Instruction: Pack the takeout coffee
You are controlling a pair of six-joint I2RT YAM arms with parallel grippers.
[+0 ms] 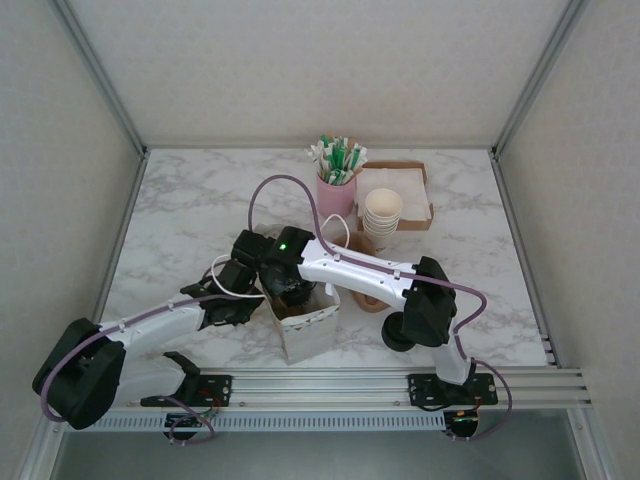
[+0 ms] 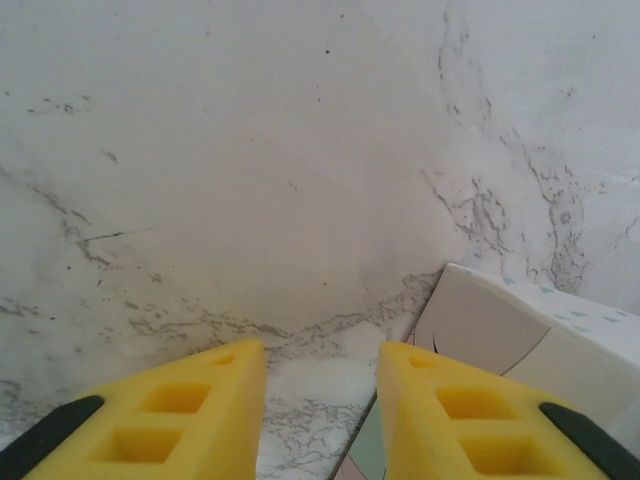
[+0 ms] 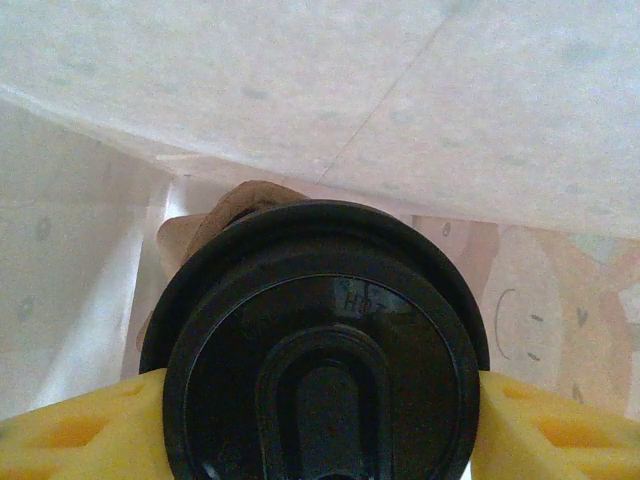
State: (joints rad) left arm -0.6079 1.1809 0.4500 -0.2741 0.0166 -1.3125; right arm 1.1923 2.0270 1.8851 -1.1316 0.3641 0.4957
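Observation:
The takeout coffee (image 3: 320, 340) is down inside the white paper bag (image 1: 312, 338), and its round black lid faces the right wrist camera. My right gripper (image 3: 320, 395) reaches into the bag's mouth (image 1: 291, 291), with a yellow finger close against each side of the lid. The bag's pale inner walls (image 3: 300, 90) surround the cup. My left gripper (image 2: 322, 352) is at the bag's left side (image 1: 243, 300), just above the marble. The bag's lower edge runs down past its right yellow finger.
Behind the bag stand a pink cup of stirrers (image 1: 337, 190), a stack of lidless cream cups (image 1: 382, 215) and a cardboard tray of napkins (image 1: 405, 190). A brown piece (image 1: 370, 300) lies right of the bag. Side walls fence the marble table (image 1: 190, 210).

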